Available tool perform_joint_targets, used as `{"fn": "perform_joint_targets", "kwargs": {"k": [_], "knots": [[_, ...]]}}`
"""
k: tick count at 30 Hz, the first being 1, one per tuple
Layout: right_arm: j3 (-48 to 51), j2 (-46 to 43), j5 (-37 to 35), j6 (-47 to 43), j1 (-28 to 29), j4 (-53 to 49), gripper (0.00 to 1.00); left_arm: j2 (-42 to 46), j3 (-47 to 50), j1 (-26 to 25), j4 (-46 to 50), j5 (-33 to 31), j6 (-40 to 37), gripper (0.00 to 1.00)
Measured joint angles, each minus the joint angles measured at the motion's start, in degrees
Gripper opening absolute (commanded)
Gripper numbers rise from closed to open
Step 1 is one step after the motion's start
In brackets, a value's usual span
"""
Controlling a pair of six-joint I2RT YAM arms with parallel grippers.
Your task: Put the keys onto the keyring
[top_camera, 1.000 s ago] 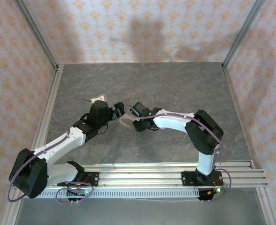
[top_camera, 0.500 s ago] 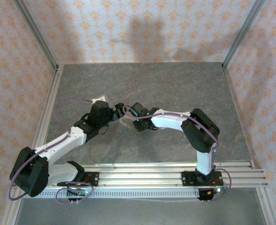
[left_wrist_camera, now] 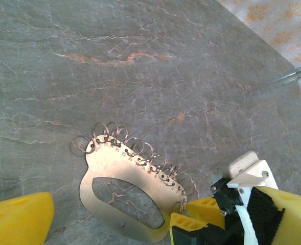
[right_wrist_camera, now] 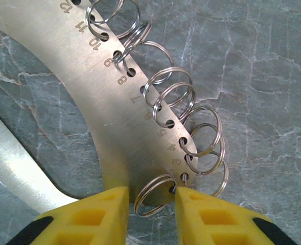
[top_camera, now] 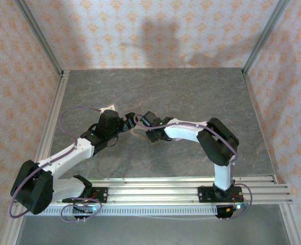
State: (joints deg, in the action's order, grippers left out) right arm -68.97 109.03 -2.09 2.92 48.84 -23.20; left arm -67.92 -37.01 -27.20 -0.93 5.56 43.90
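I see grey stone-look table (top_camera: 191, 97). Two arms meet near middle of top view. My left gripper (top_camera: 125, 122) wide open, just left of keyring. Keyring (left_wrist_camera: 114, 163) lies flat on table, lower middle of left wrist view: shiny metal loop, row of numbered holes. Small rings (right_wrist_camera: 165, 76) hang in holes. My right gripper (right_wrist_camera: 151, 204) narrow, yellow tips either side of end ring (right_wrist_camera: 158, 177), bottom of frame. Can't tell if squeezing it.
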Motion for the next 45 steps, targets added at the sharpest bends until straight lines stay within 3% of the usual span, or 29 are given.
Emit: {"fn": "perform_joint_targets", "kwargs": {"k": [10,30,36,45], "knots": [[-0.5,0.2,-3.0,-0.2,0.0,-0.3,0.18,0.0,0.0,0.0,-0.1,0.0,0.0,0.99],[-0.8,0.5,-3.7,-0.2,0.0,-0.6,0.12,-0.3,0.0,0.0,-0.2,0.0,0.1,0.99],[-0.8,0.5,-4.0,-0.3,0.0,-0.7,0.00,-0.3,0.0,0.0,-0.3,0.0,0.2,0.99],[-1.9,-0.2,-3.2,-1.2,0.0,-2.2,0.00,-0.4,0.0,0.0,-0.6,0.0,0.2,0.99]]}}
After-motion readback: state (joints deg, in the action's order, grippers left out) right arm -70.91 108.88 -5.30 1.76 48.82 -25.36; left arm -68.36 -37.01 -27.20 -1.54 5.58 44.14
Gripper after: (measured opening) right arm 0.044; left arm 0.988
